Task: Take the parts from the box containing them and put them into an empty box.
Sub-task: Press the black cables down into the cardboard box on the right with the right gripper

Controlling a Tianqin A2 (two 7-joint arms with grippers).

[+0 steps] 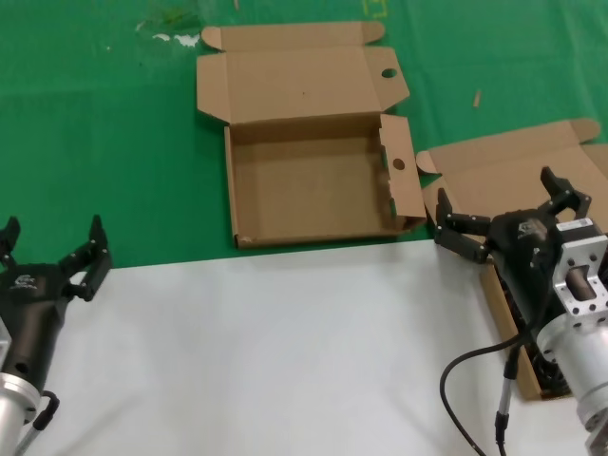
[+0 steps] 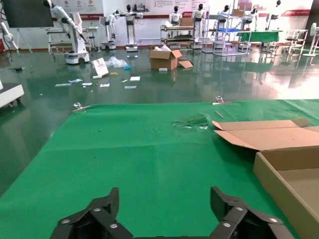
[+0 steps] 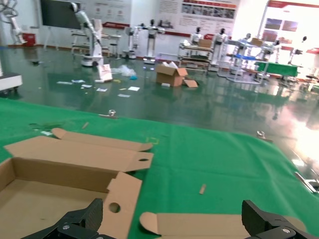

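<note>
Boxes: two, empty box [image 1: 313, 180], parts box [image 1: 518, 176]; hands: two.

Green mat [image 1: 104, 142] covers the far half of the table, white surface [image 1: 266, 351] the near half. White scuff marks [image 1: 171, 36] on the mat's far edge. A small tan scrap [image 1: 477, 97] lies alone on the green.

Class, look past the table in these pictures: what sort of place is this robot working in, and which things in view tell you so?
Probably a robotics lab or demo hall: humanoid robots stand in a row on stands, metal racks line the glossy floor, and posters hang on the back wall.
</note>
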